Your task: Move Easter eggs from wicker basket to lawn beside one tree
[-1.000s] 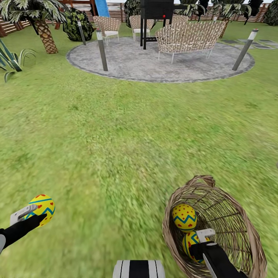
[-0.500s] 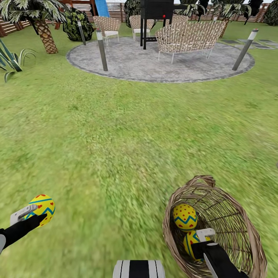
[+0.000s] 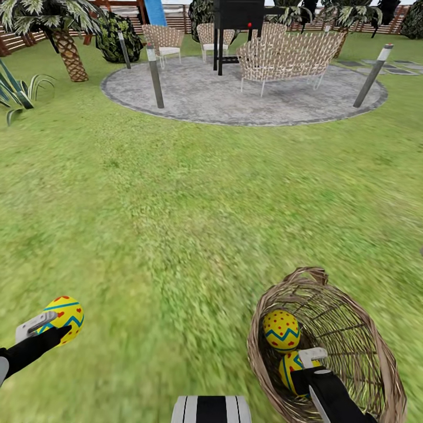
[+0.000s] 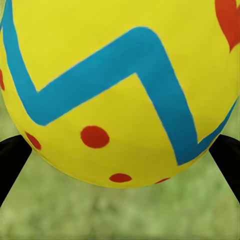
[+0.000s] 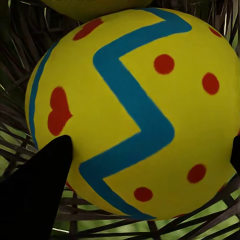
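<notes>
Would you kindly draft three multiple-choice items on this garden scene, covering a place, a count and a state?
1. Where is the right gripper?
A. Inside the round brown wicker basket
B. Over the grey stone circle
C. Beside the palm

2. How many yellow eggs with blue zigzags lie in the basket?
A. None
B. Two
C. Three

3. What is the left gripper doing?
A. Hanging open
B. Gripping the basket rim
C. Holding an egg above the lawn

Key: A, the right gripper reaches into the wicker basket; B, the upper egg and the lower egg lie there; C, the left gripper has its jaws around the third egg over the lawn.
</notes>
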### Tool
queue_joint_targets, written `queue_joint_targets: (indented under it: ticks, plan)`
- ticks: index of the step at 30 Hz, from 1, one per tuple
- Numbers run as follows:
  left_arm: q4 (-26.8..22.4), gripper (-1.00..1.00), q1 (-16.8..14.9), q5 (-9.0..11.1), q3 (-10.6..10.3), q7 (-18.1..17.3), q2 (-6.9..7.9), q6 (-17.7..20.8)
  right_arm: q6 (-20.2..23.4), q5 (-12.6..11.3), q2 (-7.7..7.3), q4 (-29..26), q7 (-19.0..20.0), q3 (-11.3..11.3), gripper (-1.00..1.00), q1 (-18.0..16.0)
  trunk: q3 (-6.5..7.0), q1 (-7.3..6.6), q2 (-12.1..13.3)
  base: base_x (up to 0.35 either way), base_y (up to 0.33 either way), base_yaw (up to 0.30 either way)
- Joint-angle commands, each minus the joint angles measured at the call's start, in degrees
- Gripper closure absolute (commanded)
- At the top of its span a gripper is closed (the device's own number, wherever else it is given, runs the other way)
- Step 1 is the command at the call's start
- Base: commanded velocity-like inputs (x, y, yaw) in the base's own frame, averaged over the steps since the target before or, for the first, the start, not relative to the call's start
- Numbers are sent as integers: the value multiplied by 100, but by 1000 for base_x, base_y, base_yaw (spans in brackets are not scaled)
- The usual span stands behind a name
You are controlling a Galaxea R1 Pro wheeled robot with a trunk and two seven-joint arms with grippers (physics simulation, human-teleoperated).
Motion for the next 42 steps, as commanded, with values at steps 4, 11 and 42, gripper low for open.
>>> queue_joint_targets:
  ticks: [4, 11, 42]
  plan:
    - [-3, 100, -4, 1, 3, -18, -1, 33, 32, 34, -9, 23, 0, 19, 100, 1, -5, 0, -1, 0, 0, 0]
    - [-2, 100, -4, 1, 2, -22, -1, 33, 34, 57, 4, 17, -20, 22, 100, 1, -5, 0, -1, 0, 0, 0]
    - [-2, 100, -4, -6, 2, -95, -108, 33, 32, 66, 4, 32, -19, 31, 100, 1, 638, -75, 38, -21, 0, 0]
